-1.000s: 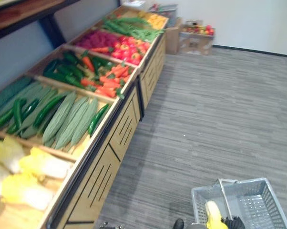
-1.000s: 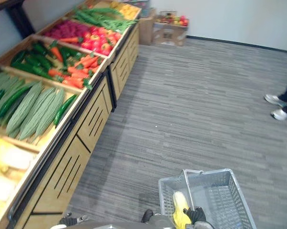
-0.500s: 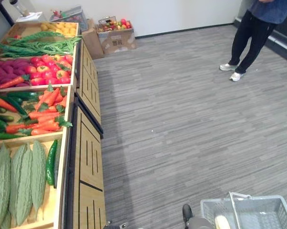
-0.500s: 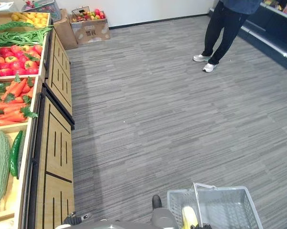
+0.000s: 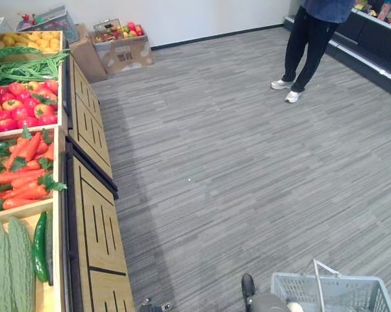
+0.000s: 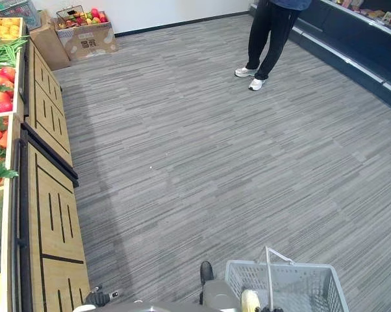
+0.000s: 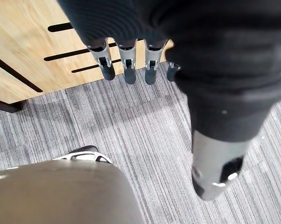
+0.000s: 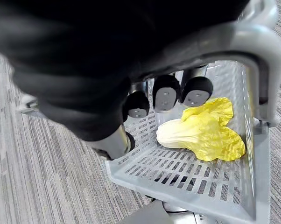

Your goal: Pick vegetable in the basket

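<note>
The grey plastic basket (image 6: 299,283) hangs at the bottom right of the eye views, low beside the robot. The right hand (image 8: 166,95) has its fingers curled round the handle (image 8: 266,70), which arches over it in the right wrist view. Carried that way, the basket hangs level with its open top free to take produce. The task's thing so far, a yellow-leaved napa cabbage (image 8: 201,133), lies on its side on the basket's slotted floor, resting towards one wall, which is likely just where it settled. The left hand (image 7: 129,67) hangs with fingers straight and apart, holding nothing, close to the slotted wooden front of the bench (image 5: 95,221), so it is free for a pick. The bench runs up the left edge of the left eye view with its bins sorted by kind: bitter gourds (image 5: 10,266) and a cucumber (image 5: 39,237) at the lower left, carrots (image 5: 26,169) above them, then tomatoes (image 5: 23,104) and green beans (image 5: 26,65). A person (image 5: 309,39) stands at the upper right, well apart from the basket, and the left hand would have to rise and reach up over the bench for another vegetable
</note>
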Controlling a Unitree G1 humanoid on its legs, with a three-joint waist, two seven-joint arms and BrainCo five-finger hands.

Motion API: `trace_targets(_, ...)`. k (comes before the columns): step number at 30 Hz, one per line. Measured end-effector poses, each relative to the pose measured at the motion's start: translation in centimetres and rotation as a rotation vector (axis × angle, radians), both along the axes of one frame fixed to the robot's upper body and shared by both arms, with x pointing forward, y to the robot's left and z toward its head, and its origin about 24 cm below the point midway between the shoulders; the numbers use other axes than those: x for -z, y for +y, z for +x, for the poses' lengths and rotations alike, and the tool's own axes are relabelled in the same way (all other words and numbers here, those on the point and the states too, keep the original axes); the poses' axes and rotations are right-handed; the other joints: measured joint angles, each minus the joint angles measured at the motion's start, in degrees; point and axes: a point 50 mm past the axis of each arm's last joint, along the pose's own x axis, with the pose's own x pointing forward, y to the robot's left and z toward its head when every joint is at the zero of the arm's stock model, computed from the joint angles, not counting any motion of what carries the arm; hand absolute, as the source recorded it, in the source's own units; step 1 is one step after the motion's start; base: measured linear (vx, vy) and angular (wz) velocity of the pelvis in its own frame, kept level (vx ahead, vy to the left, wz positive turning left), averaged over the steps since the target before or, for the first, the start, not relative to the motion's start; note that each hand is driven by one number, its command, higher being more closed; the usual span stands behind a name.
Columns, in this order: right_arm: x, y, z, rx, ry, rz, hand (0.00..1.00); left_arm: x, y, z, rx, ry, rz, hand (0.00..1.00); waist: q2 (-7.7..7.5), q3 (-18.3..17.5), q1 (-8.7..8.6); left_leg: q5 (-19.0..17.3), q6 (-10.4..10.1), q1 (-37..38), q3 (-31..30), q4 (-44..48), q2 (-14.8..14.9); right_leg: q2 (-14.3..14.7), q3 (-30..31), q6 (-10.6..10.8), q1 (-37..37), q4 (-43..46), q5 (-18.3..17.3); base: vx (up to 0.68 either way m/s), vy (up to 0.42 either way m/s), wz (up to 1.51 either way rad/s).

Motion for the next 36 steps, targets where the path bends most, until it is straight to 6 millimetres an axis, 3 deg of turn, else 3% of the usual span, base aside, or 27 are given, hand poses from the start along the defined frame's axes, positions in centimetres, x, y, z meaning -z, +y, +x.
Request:
trace_targets(3,0.1,0.2,-0.1,0.002,0.011,0.008,1.00,0.1,0.0,-0.4,-0.031,0.007,-0.009,0.00,-0.13,-0.17,0.25,-0.13,-0.21,0.26,-1.47,-0.66,0.36,0.35,-1.22,-0.23,2.14,-3.16,1.68,0.00,-0.057,0.29)
trace_targets(5,0.1,0.4,0.1,-0.002,0.006,0.013,1.00,0.1,0.0,-0.3,-0.032,0.007,-0.007,0.00,-0.15,-0.13,1.33,-0.14,-0.23,0.75,-2.14,-0.79,0.62,0.67,-1.45,-0.10,2.76,-3.17,2.08,0.00,-0.043,0.08)
trace_targets(12,0.2,0.8,0.5,-0.021,0.001,0.024,1.00,0.2,0.0,-0.8,-0.043,0.029,0.002,0.00,-0.14,-0.56,1.45,-0.89,-1.08,2.19,-4.38,-0.84,0.94,0.89,-2.74,-0.24,4.87,-3.23,1.97,-0.01,-0.020,0.10)
trace_targets(14,0.2,0.9,0.5,-0.020,0.001,0.024,1.00,0.2,0.0,-1.0,-0.050,0.036,0.013,0.00,0.15,-0.43,1.54,-2.26,-1.82,1.61,-4.33,0.65,1.82,1.38,-3.28,-1.21,4.87,-1.60,0.81,-0.02,-0.030,0.01)
trace_targets(15,0.2,0.7,0.5,-0.019,0.002,0.018,1.00,0.3,-0.2,-1.1,-0.055,0.038,0.010,0.00,1.63,0.05,1.44,-4.67,-3.32,0.58,-4.24,4.71,3.88,2.68,-3.80,-2.18,3.52,3.20,-1.65,0.00,-0.069,-0.04)
trace_targets(16,0.2,0.7,0.5,-0.024,0.003,0.015,1.00,0.4,-0.4,-1.4,-0.060,0.046,0.003,0.00,2.00,0.09,1.41,-5.21,-4.06,0.20,-4.18,6.71,4.87,3.10,-4.15,-2.66,2.62,6.05,-3.26,0.03,-0.055,0.00)
trace_targets(18,0.2,0.9,0.4,-0.033,0.011,0.020,1.00,0.3,0.2,-2.0,-0.076,0.055,0.016,0.00,0.90,0.18,1.41,-4.40,-4.29,-3.54,-4.65,16.85,5.49,2.04,-4.65,-2.60,0.21,13.10,-7.99,0.03,-0.033,0.16)
trace_targets(20,0.2,0.7,-0.6,-0.017,0.034,0.009,1.00,0.0,0.4,-1.8,-0.134,0.015,0.014,0.00,-0.31,0.36,2.47,4.17,-2.11,-12.18,-6.16,33.65,6.23,-0.14,-4.92,-2.92,0.08,17.73,-11.37,0.04,-0.116,0.24)
trace_targets(21,0.3,0.7,-0.8,-0.011,0.039,0.005,1.00,0.0,0.3,-1.8,-0.144,0.010,0.010,0.00,-1.51,0.54,2.85,5.42,-1.27,-13.64,-6.19,36.57,6.39,-0.64,-4.86,-3.04,0.45,18.09,-11.83,0.10,-0.074,0.28)
trace_targets(22,0.1,0.3,-0.6,-0.003,0.031,-0.016,1.00,0.1,-0.3,-1.7,-0.160,0.002,-0.008,0.00,0.30,1.38,2.96,2.99,-0.33,-15.67,-6.19,39.03,6.69,-0.99,-5.35,-3.10,1.90,18.07,-12.39,0.09,0.007,0.26)
trace_targets(24,-0.1,-0.2,-0.1,0.015,0.007,-0.031,1.00,0.2,-0.8,-1.8,-0.164,0.002,-0.025,0.00,1.39,1.95,2.95,0.33,-0.21,-17.15,-5.71,35.65,5.49,-1.66,-5.66,-2.98,2.51,18.00,-12.59,0.06,0.018,0.20)
trace_targets(25,-0.3,-0.3,0.7,0.010,-0.020,-0.037,1.00,0.3,-1.0,-2.8,-0.172,0.027,-0.030,0.00,1.45,2.03,3.03,0.26,-0.29,-17.27,-5.17,26.36,3.32,-2.67,-5.56,-2.79,2.98,17.66,-12.71,0.03,0.053,0.04)
trace_targets(28,-0.6,-0.4,1.9,-0.006,-0.066,-0.045,1.00,0.6,-1.7,-5.2,-0.206,0.099,-0.046,0.00,1.66,2.12,3.29,3.40,-0.58,-15.86,-5.97,8.53,2.19,-2.33,-4.01,-2.76,3.07,16.52,-12.75,0.04,0.103,-0.27)
trace_targets(29,-0.8,-0.8,2.0,-0.029,-0.074,-0.050,1.00,0.8,-2.6,-6.4,-0.224,0.130,-0.066,0.00,3.49,1.77,4.06,3.78,-0.57,-15.49,-6.87,3.71,3.88,-0.09,-2.74,-2.77,4.30,13.09,-12.75,0.10,0.152,-0.55)
trace_targets(30,-0.9,-1.2,2.1,-0.036,-0.082,-0.055,1.00,0.9,-3.3,-7.2,-0.238,0.155,-0.085,0.00,5.46,1.33,4.75,5.57,0.13,-16.13,-6.33,3.93,5.34,1.89,-2.49,-2.47,4.27,16.02,-12.76,0.16,0.113,-0.46)
trace_targets(31,-0.8,-0.1,2.9,-0.043,-0.114,-0.020,1.00,0.9,-3.1,-7.5,-0.245,0.156,-0.081,0.00,3.50,2.36,5.02,5.17,0.68,-17.06,-5.69,7.07,4.57,0.50,-2.03,-2.41,2.62,28.41,-16.96,0.18,0.053,-0.04)
trace_targets(32,-0.5,1.1,2.7,-0.039,-0.120,0.016,1.00,0.6,-1.2,-8.2,-0.238,0.173,-0.027,0.00,-1.24,2.40,4.24,3.81,0.74,-18.69,-4.90,12.10,2.23,-2.21,0.23,-1.43,5.99,25.08,-24.00,0.19,0.015,0.24)
trace_targets(34,-0.6,0.4,2.4,-0.032,-0.106,-0.002,1.00,0.8,-1.6,-8.4,-0.209,0.197,-0.036,0.00,0.29,2.18,4.56,4.13,1.43,-21.31,-7.12,17.55,2.57,-2.07,1.01,-2.06,7.56,24.56,-24.37,0.15,0.098,0.08)
trace_targets(36,-0.8,-0.5,2.3,-0.040,-0.101,-0.025,1.00,0.8,-1.9,-8.1,-0.179,0.193,-0.042,0.00,1.11,1.37,4.35,5.08,2.66,-22.93,-6.85,19.87,2.10,-3.32,1.31,-0.75,8.14,23.99,-25.33,0.23,0.264,-0.09)
